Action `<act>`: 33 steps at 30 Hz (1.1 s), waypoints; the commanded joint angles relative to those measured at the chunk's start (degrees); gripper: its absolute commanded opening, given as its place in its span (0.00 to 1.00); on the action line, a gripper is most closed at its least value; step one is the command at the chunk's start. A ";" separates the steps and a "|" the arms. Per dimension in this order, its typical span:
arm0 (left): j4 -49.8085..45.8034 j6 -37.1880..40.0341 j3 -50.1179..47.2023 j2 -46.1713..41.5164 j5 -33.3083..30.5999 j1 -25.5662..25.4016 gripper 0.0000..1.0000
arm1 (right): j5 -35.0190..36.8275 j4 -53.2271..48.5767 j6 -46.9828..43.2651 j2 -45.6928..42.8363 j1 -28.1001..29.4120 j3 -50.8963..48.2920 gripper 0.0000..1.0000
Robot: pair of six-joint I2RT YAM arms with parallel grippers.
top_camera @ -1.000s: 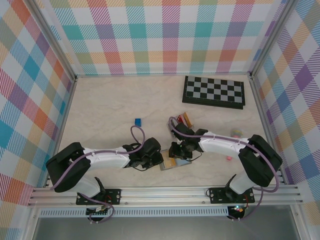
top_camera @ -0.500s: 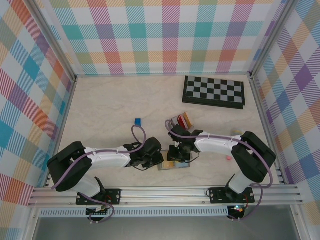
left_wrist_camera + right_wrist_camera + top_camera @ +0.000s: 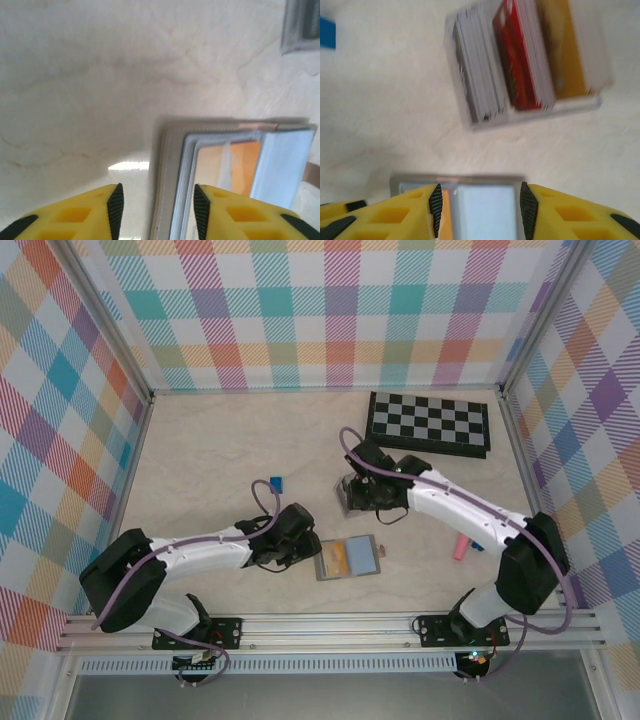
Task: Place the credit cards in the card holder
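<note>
The grey card holder (image 3: 362,557) lies open and flat near the table's front edge. An orange credit card (image 3: 338,558) sits in its left half, behind a clear window (image 3: 235,165). My left gripper (image 3: 308,552) is open and low at the holder's left edge, whose rim (image 3: 172,190) lies between the fingers (image 3: 116,210) untouched. My right gripper (image 3: 481,205) is open and empty, raised above the table between the holder (image 3: 480,197) and an upright rack of grey, red and yellow cards (image 3: 520,65).
A folded chessboard (image 3: 428,423) lies at the back right. A small blue block (image 3: 275,483) stands left of the rack, and a pink object (image 3: 460,545) lies under the right forearm. Patterned walls close in the table on three sides.
Both grippers have opened. The right gripper left the holder and rose back toward the card rack. The holder now lies flat with the orange card in it; the left gripper stays at its left edge.
</note>
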 commanded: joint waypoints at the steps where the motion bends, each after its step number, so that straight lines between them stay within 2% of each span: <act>1: 0.72 2.30 1.82 -1.08 1.88 3.13 0.53 | 5.80 -5.72 -9.32 7.56 0.22 6.38 0.46; 5: 1.39 2.73 3.05 -0.50 4.02 5.77 0.59 | 6.77 -7.69 -12.28 15.47 0.13 12.96 0.43; 9: 0.96 3.01 3.33 -1.48 3.99 7.13 0.63 | 10.79 -10.48 -12.60 20.99 0.00 18.50 0.42; 11: 0.86 3.07 3.12 -1.87 4.18 7.54 0.63 | 12.09 -10.76 -12.82 21.90 -0.40 19.80 0.42; 17: 0.69 3.31 3.05 -2.02 4.28 7.92 0.66 | 5.26 -8.94 -14.23 24.03 -1.36 21.20 0.42; 24: 0.43 3.52 3.29 -2.17 4.11 8.00 0.67 | 4.79 -9.46 -14.71 27.48 -1.39 22.54 0.38; 33: -0.17 3.79 3.63 -2.37 3.90 8.10 0.68 | 12.17 -11.24 -15.13 29.83 -1.20 23.34 0.38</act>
